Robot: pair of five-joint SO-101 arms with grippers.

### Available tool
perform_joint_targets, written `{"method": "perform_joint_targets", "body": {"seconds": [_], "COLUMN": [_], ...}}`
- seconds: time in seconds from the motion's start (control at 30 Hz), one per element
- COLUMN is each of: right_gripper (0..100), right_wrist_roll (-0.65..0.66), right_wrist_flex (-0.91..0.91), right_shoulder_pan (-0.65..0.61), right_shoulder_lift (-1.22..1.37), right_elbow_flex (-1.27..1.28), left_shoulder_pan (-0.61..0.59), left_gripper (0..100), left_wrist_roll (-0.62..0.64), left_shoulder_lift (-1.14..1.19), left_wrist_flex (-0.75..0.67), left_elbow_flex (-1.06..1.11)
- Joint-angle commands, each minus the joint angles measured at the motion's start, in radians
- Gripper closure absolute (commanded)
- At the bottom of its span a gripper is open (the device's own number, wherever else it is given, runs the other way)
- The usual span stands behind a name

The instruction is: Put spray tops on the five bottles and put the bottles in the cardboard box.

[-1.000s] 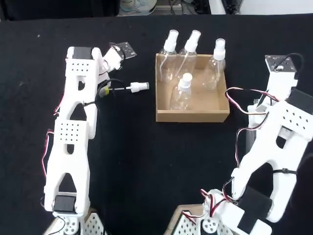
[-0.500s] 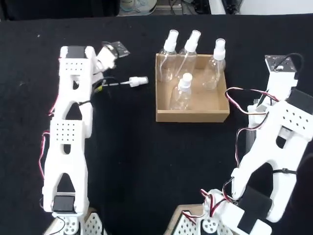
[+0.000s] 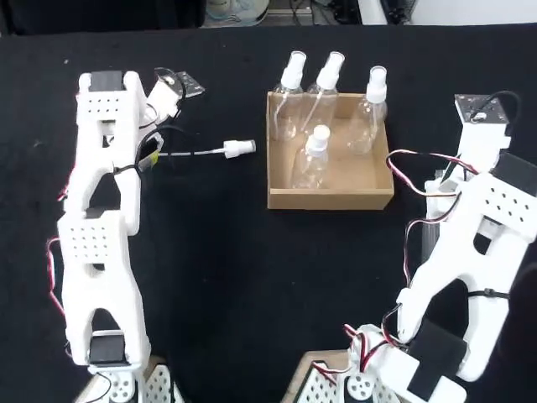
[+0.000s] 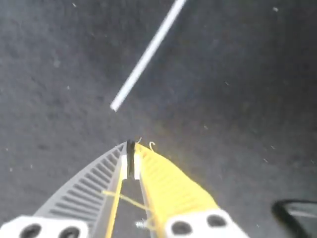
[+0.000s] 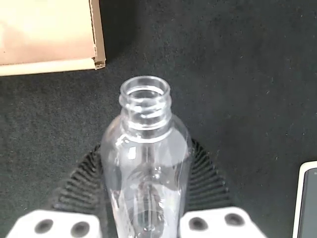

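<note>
A white spray top [image 3: 239, 149] lies on the black table left of the cardboard box [image 3: 277, 200], its thin tube [image 4: 148, 52] stretched toward my left gripper [image 3: 153, 159]. The left gripper [image 4: 130, 148] is shut on nothing, its tips a short way from the tube's end. My right gripper [image 5: 147, 148] is shut on a clear bottle [image 5: 146, 144] with an open neck, held near the box's corner [image 5: 96, 54]. Inside the box, several clear bottles [image 3: 312, 159] with white spray tops stand or lean.
The right arm [image 3: 482, 210] stands to the right of the box, with red and white wires looping beside it. A flat white-edged object [image 5: 308, 198] lies near the held bottle. Bare black table stretches between the two arms in front of the box.
My left arm has drawn back to the left, away from the spray top, which now lies free with more of its tube showing. The right arm has not moved.
</note>
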Motion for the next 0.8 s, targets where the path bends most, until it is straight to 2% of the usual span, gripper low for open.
{"method": "perform_joint_targets", "body": {"seconds": [0.0,0.1,0.17,0.3,0.43,0.53,0.6,0.77], "right_gripper": [98.7,98.7,98.7,98.7,98.7,98.7,98.7,98.7], "right_wrist_roll": [-0.002,-0.002,-0.005,-0.006,-0.008,-0.008,-0.003,-0.002], "right_wrist_flex": [-0.014,-0.014,-0.014,-0.014,-0.014,-0.012,-0.012,-0.014], "right_shoulder_pan": [-0.011,-0.014,-0.015,-0.015,-0.015,-0.014,-0.009,-0.011], "right_shoulder_lift": [-0.048,-0.048,-0.048,-0.048,-0.048,-0.051,-0.051,-0.051], "right_elbow_flex": [-0.004,-0.002,-0.004,-0.005,-0.005,-0.004,-0.004,-0.007], "left_shoulder_pan": [0.013,0.018,0.025,0.065,0.110,0.114,0.111,0.054], "left_gripper": [97,97,97,93,81,78,78,78], "left_wrist_roll": [0.006,0.015,0.071,0.267,0.486,0.597,0.618,0.531], "left_shoulder_lift": [-0.150,-0.149,-0.147,-0.137,-0.095,-0.028,0.014,0.071], "left_wrist_flex": [-0.031,-0.120,-0.184,-0.308,-0.336,-0.345,-0.308,-0.230], "left_elbow_flex": [0.012,0.004,0.004,0.027,0.033,0.047,0.051,0.021]}}
